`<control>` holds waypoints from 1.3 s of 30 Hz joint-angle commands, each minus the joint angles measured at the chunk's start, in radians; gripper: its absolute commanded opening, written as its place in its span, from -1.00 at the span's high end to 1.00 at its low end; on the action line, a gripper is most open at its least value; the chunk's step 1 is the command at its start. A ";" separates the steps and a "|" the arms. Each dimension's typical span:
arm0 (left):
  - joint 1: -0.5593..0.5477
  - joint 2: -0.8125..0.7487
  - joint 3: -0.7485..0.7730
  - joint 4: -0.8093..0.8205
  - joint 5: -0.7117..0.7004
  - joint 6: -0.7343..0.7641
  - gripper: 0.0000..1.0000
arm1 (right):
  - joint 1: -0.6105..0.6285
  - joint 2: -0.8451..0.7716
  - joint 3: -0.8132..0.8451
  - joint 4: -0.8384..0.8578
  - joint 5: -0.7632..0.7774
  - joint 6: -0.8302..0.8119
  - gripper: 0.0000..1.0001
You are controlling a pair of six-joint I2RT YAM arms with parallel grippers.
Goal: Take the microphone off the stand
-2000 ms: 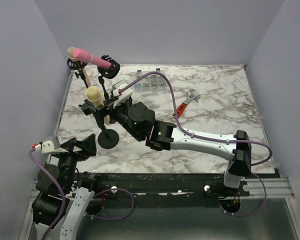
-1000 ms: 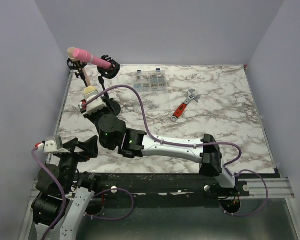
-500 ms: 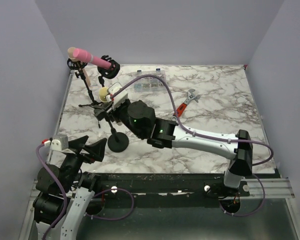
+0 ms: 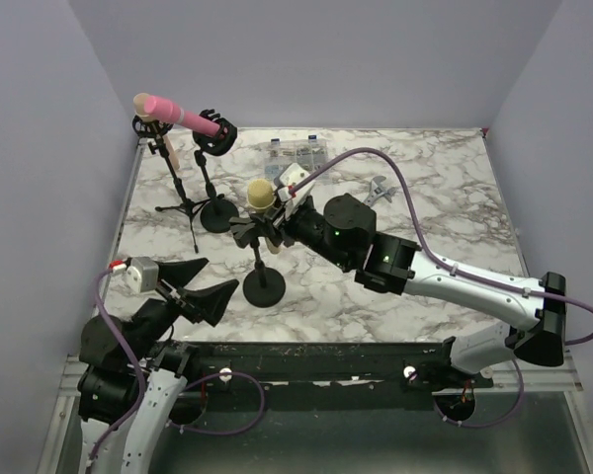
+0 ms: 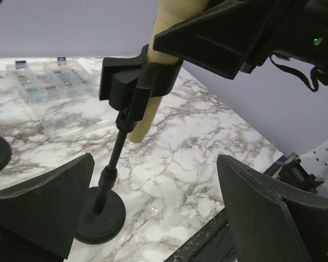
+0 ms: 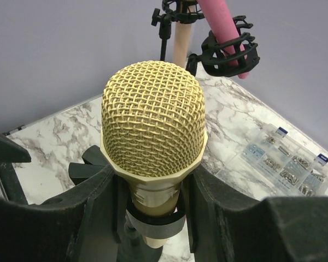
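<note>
A robotics lab test cell: plain lavender walls box in a marble-patterned table, the left arm and right arm are mounted on a metal rail at its near edge, a clear parts box lies just beyond the right jaws, a wrench a little nearer beside that arm

Left of the one clear parts box are three microphone stands, namely one tripod stand, one shock-mount stand and one near stand, holding three microphones between them, one gold microphone, one beige microphone and one pink microphone, while one wrench lies to the box's right.
</note>
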 commanded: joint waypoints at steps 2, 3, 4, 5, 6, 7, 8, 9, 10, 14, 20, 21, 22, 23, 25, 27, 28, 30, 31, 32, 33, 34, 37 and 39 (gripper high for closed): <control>-0.004 0.153 0.046 0.180 0.230 0.095 -0.98 | -0.040 -0.079 -0.061 0.046 -0.127 0.055 0.99; -0.004 0.184 0.059 0.189 0.249 0.117 -0.98 | -0.047 -0.084 -0.069 0.048 -0.134 0.057 0.99; -0.004 0.210 0.069 0.198 0.268 0.138 -0.98 | -0.057 -0.088 -0.073 0.044 -0.144 0.061 0.99; -0.004 0.243 0.081 0.207 0.284 0.155 -0.97 | -0.067 -0.091 -0.075 0.039 -0.159 0.066 0.99; -0.003 0.274 0.096 0.208 0.302 0.176 -0.98 | -0.076 -0.092 -0.074 0.034 -0.172 0.070 0.99; -0.002 0.299 0.108 0.208 0.311 0.192 -0.98 | -0.083 -0.096 -0.074 0.031 -0.184 0.071 0.99; -0.003 0.324 0.122 0.204 0.315 0.213 -0.98 | -0.085 -0.097 -0.074 0.031 -0.195 0.071 0.99; -0.004 0.339 0.129 0.210 0.315 0.229 -0.98 | -0.086 -0.098 -0.075 0.031 -0.204 0.071 0.99; -0.004 0.347 0.130 0.221 0.314 0.241 -0.94 | -0.088 -0.098 -0.075 0.030 -0.210 0.071 0.99; -0.004 0.338 0.084 0.342 0.267 0.270 -0.87 | -0.089 -0.094 -0.075 0.040 -0.232 0.072 0.99; -0.004 0.450 0.118 0.346 0.248 0.333 -0.97 | -0.091 -0.079 -0.068 0.043 -0.269 0.071 0.99; -0.004 0.466 0.120 0.354 0.274 0.340 -0.97 | -0.091 -0.079 -0.068 0.043 -0.268 0.070 0.99; -0.003 0.477 0.120 0.360 0.283 0.344 -0.97 | -0.090 -0.078 -0.068 0.043 -0.264 0.068 0.99; -0.004 0.489 0.116 0.363 0.282 0.342 -0.97 | -0.092 -0.076 -0.068 0.043 -0.265 0.068 0.99; -0.003 0.503 0.098 0.377 0.283 0.343 -0.97 | -0.092 -0.072 -0.062 0.039 -0.272 0.068 0.99; -0.004 0.513 0.078 0.390 0.282 0.346 -0.97 | -0.093 -0.065 -0.051 0.033 -0.283 0.066 0.99; -0.003 0.517 0.069 0.395 0.282 0.348 -0.97 | -0.093 -0.061 -0.046 0.027 -0.283 0.065 0.99; -0.003 0.526 0.063 0.393 0.278 0.354 -0.92 | -0.094 -0.054 -0.038 0.022 -0.282 0.063 0.99; -0.003 0.525 0.063 0.390 0.275 0.353 -0.89 | -0.094 -0.051 -0.036 0.019 -0.283 0.063 0.99; -0.003 0.523 0.061 0.392 0.273 0.353 -0.87 | -0.094 -0.049 -0.034 0.021 -0.282 0.063 0.99; -0.003 0.518 0.054 0.400 0.271 0.350 -0.85 | -0.094 -0.049 -0.033 0.022 -0.283 0.064 0.99; -0.002 0.513 0.049 0.407 0.272 0.346 -0.83 | -0.094 -0.045 -0.032 0.020 -0.283 0.065 0.99; -0.001 0.510 0.047 0.421 0.290 0.336 -0.67 | -0.094 -0.040 -0.034 0.024 -0.284 0.068 0.99; -0.001 0.521 0.045 0.437 0.300 0.326 -0.54 | -0.094 -0.036 -0.034 0.026 -0.282 0.071 0.99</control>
